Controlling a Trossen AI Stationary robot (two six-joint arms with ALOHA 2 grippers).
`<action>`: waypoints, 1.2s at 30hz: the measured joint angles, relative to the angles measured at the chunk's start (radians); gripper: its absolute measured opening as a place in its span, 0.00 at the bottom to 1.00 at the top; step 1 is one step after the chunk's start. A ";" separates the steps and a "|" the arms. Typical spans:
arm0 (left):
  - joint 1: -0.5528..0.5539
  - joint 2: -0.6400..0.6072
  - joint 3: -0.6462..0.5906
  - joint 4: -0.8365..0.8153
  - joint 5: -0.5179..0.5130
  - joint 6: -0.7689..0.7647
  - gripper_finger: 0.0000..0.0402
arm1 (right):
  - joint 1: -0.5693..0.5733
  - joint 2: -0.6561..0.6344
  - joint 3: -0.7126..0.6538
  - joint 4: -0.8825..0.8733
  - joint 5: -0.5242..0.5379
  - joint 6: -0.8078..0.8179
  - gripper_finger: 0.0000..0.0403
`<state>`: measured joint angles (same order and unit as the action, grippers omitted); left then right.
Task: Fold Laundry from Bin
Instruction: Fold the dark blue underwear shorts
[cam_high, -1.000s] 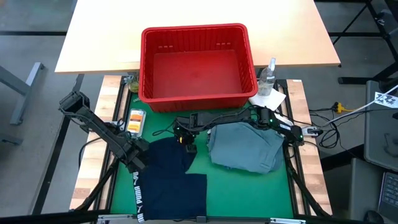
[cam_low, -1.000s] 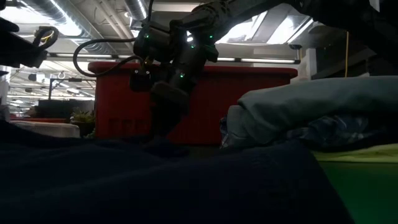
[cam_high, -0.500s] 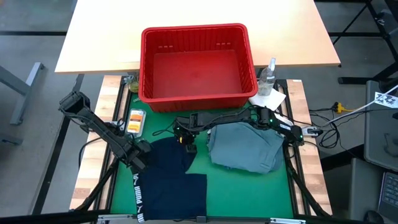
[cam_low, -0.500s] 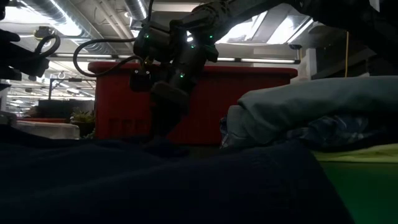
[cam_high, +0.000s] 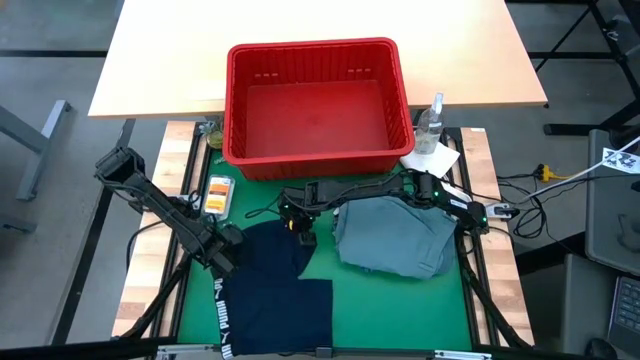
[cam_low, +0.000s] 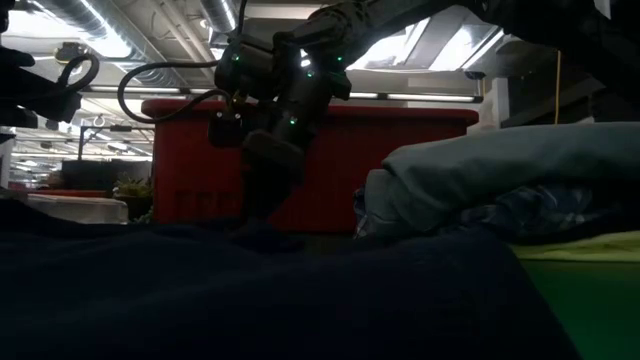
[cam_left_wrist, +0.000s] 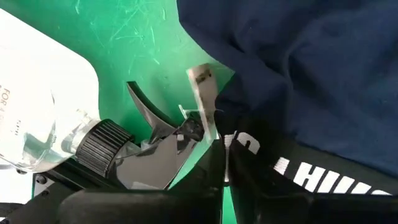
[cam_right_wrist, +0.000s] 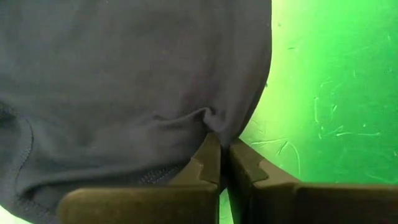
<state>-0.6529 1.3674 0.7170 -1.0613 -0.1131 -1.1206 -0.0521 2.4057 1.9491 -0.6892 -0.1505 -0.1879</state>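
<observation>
One red slotted plastic bin (cam_high: 318, 102) sat at the far side of the green-matted worktop (cam_high: 390, 300), with one dark navy garment (cam_high: 270, 285) spread near-left and one folded grey-blue garment (cam_high: 394, 236) to its right. The left claw (cam_high: 226, 258) pinched the navy cloth's left edge; the right claw (cam_high: 301, 230) was clamped on its far corner.
</observation>
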 joint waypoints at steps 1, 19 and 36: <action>0.000 0.000 0.001 -0.003 0.005 0.000 0.02 | 0.000 -0.003 0.000 -0.001 0.000 0.000 0.02; -0.018 0.000 0.308 -0.507 -0.155 0.012 0.00 | -0.001 -0.175 -0.002 -0.032 0.099 -0.081 0.00; -0.241 -0.011 0.467 -0.271 -0.155 -0.038 0.00 | 0.219 -0.269 0.000 -0.282 0.116 -0.089 0.00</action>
<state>-0.8941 1.3567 1.1843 -1.3326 -0.2684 -1.1585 0.1667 2.1367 1.9488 -0.9713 -0.0345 -0.2767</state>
